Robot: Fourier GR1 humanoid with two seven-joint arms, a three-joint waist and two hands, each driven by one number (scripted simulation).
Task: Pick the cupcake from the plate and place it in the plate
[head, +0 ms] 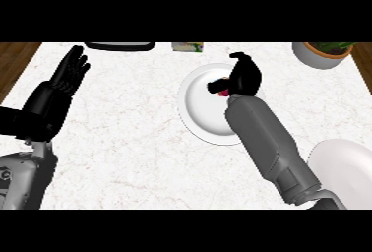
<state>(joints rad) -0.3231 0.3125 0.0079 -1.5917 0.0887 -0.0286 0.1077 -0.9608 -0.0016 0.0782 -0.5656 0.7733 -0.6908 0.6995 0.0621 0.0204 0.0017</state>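
The middle of the counter (138, 147), between the two forearms, is left bare and passable. The upper centre is taken up by a white plate (200, 110), over which the right hand (245, 78) is held. A second plate (347, 174) is found at the lower right edge. The far edge is lined by a dark tray (120, 46), a small box (187, 47) and a plant pot (320, 55). The left side is occupied by the raised left hand (69, 74).
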